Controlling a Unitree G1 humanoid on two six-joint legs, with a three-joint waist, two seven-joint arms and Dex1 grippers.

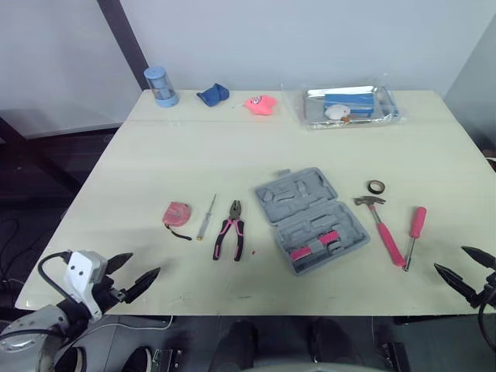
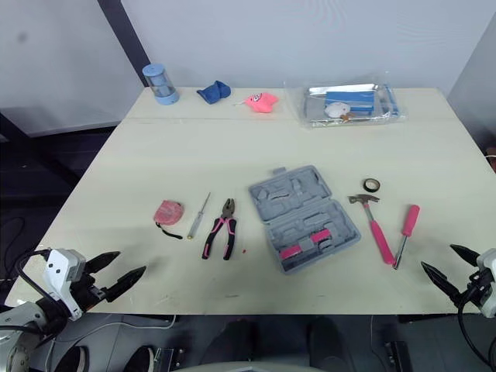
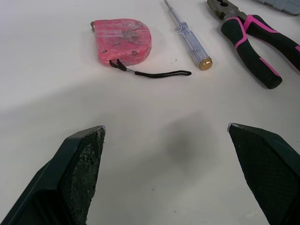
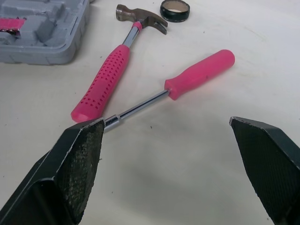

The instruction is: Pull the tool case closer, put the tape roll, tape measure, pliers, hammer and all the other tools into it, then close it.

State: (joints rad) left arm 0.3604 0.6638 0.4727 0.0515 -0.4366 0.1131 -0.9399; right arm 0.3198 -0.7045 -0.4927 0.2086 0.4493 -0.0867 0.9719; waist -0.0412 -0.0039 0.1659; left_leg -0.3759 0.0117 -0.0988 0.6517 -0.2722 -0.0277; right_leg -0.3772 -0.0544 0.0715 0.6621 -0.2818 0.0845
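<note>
Pale table [image 1: 155,155], open case [image 1: 311,219] at its centre; my left gripper [image 1: 145,263] and right gripper [image 1: 449,259] gape empty. A lopsided pull could knock the hammer [image 1: 384,229].

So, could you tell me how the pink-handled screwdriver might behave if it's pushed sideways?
The pink-handled screwdriver looks rigid, so it should move as one piece. Its round handle suggests it may roll rather than slide.

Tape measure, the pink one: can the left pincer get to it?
Probably yes. The left pincer hovers open facing the tape measure, with bare table between them and nothing covering it.
</note>
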